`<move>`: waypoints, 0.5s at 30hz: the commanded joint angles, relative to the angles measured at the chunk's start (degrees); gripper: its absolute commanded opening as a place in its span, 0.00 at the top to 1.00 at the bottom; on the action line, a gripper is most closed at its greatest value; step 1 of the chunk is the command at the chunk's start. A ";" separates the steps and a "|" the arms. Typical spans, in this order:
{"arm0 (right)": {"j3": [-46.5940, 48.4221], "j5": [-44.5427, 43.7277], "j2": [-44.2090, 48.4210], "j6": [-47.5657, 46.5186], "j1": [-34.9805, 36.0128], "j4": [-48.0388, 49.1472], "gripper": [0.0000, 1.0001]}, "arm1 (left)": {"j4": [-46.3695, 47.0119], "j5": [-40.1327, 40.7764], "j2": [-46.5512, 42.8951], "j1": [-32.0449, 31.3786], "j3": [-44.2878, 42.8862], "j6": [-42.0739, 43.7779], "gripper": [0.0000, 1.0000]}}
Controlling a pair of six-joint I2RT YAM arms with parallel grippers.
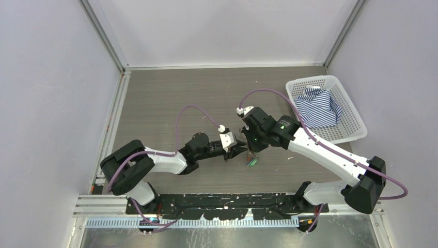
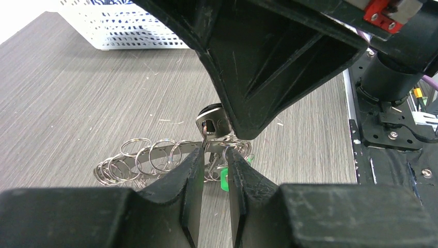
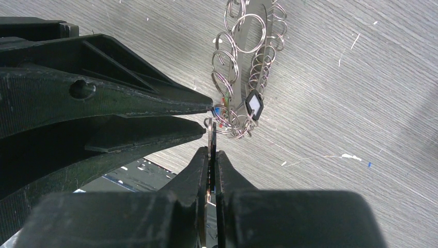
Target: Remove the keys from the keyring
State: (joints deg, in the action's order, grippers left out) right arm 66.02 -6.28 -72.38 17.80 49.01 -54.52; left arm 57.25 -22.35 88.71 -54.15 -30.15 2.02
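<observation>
Top external view: the keyring (image 1: 252, 159) hung above the grey wood-grain table (image 1: 170, 98) as a small green-tinged bundle, too small for its axis to be read. The left gripper (image 1: 241, 149) stood just left of the keyring and the right gripper (image 1: 251, 151) stood directly over it, partly covering it. A white basket (image 1: 356, 128) holding a striped cloth (image 1: 316, 106) sat well to the right of the keyring and beyond it. Left wrist view: the keyring (image 2: 155, 161) appeared as a flat silvery strip edged with wire loops, its long axis running left to right. Its right end was masked by the left gripper (image 2: 215, 155), whose fingers stood a narrow gap apart, astride the loops without visibly pressing them. Of the keys, a green head (image 2: 224, 181) showed at that end, and a dark-headed key (image 2: 212, 122) stood just above it. The right gripper (image 2: 235, 135) filled the upper centre and hid the table beyond the keyring. Right wrist view: the keyring (image 3: 247, 62) ran from the top edge downward, leaning slightly left. At the keyring's lower end, the right gripper (image 3: 212, 153) had its fingers pressed together on a thin key (image 3: 212, 142) seen edge-on. The left gripper (image 3: 206, 122) blocked part of the table left of the keyring, its tips slightly parted beside a small loop.
</observation>
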 commanded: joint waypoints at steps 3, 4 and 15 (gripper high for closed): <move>2.54 -0.13 2.39 0.12 0.55 1.00 0.99 | 4.81 0.88 0.04 0.36 -1.10 0.90 0.75; 2.57 -0.19 2.36 0.13 0.61 1.00 0.99 | 5.17 1.27 -0.05 0.36 -0.94 0.96 0.75; 2.96 -0.19 2.04 -0.05 0.73 0.99 0.99 | 5.08 -1.21 0.86 0.65 -0.95 0.60 0.75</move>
State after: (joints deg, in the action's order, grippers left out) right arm 66.04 -6.26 -72.36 17.87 49.43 -54.54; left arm 59.72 -21.91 88.75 -53.89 -30.15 2.02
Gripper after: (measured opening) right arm 0.096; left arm 0.251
